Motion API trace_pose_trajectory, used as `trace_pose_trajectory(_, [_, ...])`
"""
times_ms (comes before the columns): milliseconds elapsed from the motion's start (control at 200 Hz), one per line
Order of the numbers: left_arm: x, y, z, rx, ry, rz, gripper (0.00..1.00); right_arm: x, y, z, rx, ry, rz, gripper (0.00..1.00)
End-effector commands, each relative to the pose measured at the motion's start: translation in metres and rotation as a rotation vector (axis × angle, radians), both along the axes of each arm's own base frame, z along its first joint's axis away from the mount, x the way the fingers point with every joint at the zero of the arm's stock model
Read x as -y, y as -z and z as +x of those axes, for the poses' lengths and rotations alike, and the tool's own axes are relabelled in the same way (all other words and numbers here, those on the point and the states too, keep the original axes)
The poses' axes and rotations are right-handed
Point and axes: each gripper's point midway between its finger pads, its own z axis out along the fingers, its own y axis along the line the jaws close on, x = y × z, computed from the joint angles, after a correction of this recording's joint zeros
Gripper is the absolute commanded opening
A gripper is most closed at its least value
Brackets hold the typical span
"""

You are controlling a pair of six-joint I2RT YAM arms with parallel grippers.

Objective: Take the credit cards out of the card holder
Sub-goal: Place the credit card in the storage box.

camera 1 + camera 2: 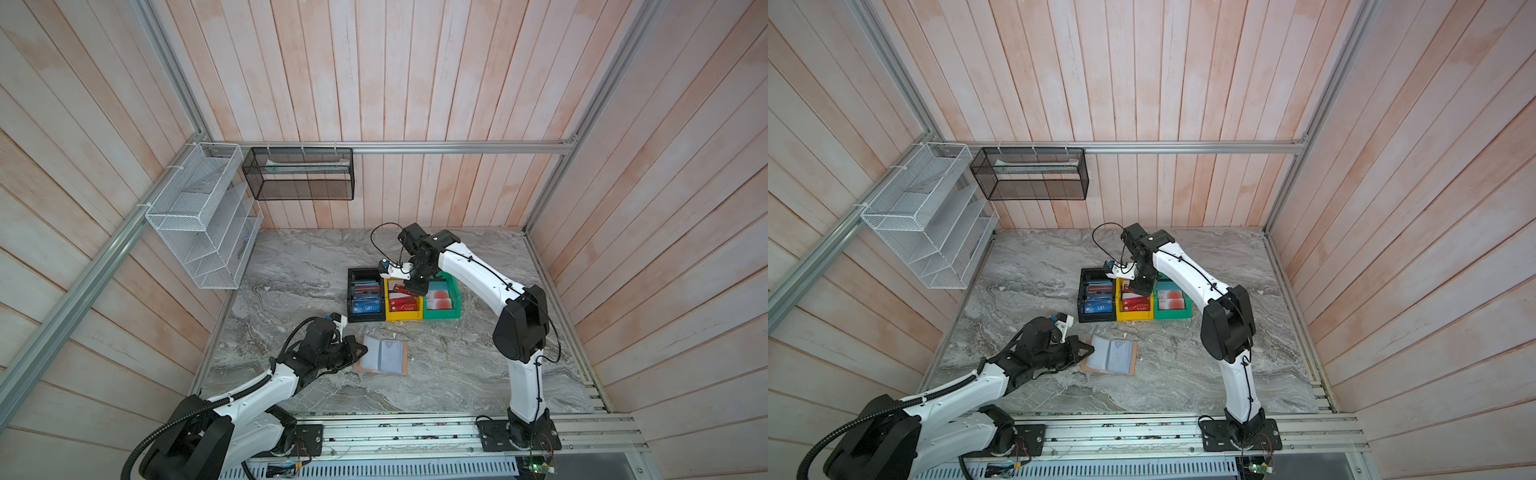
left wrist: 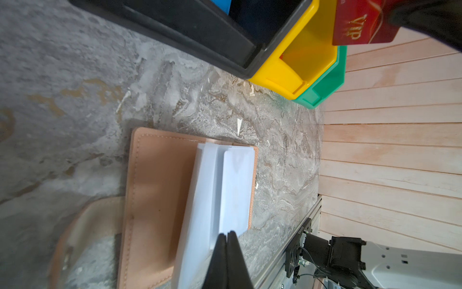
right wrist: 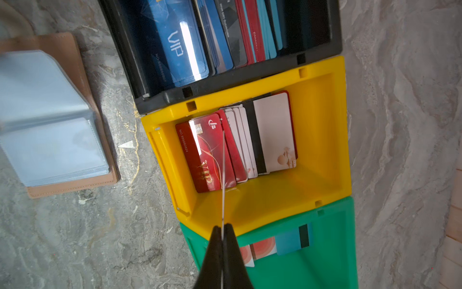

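The tan card holder [image 1: 401, 365] [image 1: 1131, 363] lies open on the marble table, its pale blue sleeves [image 2: 235, 185] [image 3: 50, 140] facing up. My left gripper [image 1: 364, 350] [image 1: 1091, 350] [image 2: 226, 235] is shut on a sleeve page, its tips at the near-left edge of the sleeves. My right gripper [image 1: 415, 289] [image 1: 1139, 290] [image 3: 222, 229] is shut on a red "VIP" credit card [image 2: 362, 25], which hangs edge-on [image 3: 223, 175] over the yellow bin [image 3: 320, 125]. No card shows in the open sleeves.
Behind the holder a black bin [image 1: 365, 318], the yellow bin [image 1: 403, 316] and a green bin [image 1: 442, 314] stand side by side, each with several cards. A white wire rack [image 1: 199, 216] and a black mesh basket [image 1: 299, 174] hang on the walls.
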Motion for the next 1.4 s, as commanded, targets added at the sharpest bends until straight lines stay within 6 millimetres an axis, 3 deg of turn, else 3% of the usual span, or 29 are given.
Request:
trace_pose_trajectory(0, [0.003, -0.016, 0.009, 0.062, -0.009, -0.020, 0.03, 0.000, 0.016, -0.011, -0.037, -0.061, -0.036, 0.00])
trace_pose_trajectory(380, [-0.002, -0.012, 0.007, 0.055, -0.030, -0.011, 0.03, -0.009, 0.049, -0.027, -0.086, -0.123, -0.090, 0.00])
trace_pose_trajectory(955, [-0.002, -0.007, 0.007, 0.045, -0.030, -0.003, 0.03, -0.010, 0.069, -0.036, -0.124, -0.136, -0.120, 0.00])
trace_pose_trajectory(1305, [-0.002, -0.006, 0.007, 0.044, -0.030, -0.002, 0.03, -0.008, 0.071, -0.023, -0.066, -0.108, -0.137, 0.00])
trace_pose_trajectory(1395, [-0.002, -0.006, 0.007, 0.044, -0.029, -0.002, 0.03, -0.007, 0.071, -0.015, -0.023, -0.094, -0.150, 0.06])
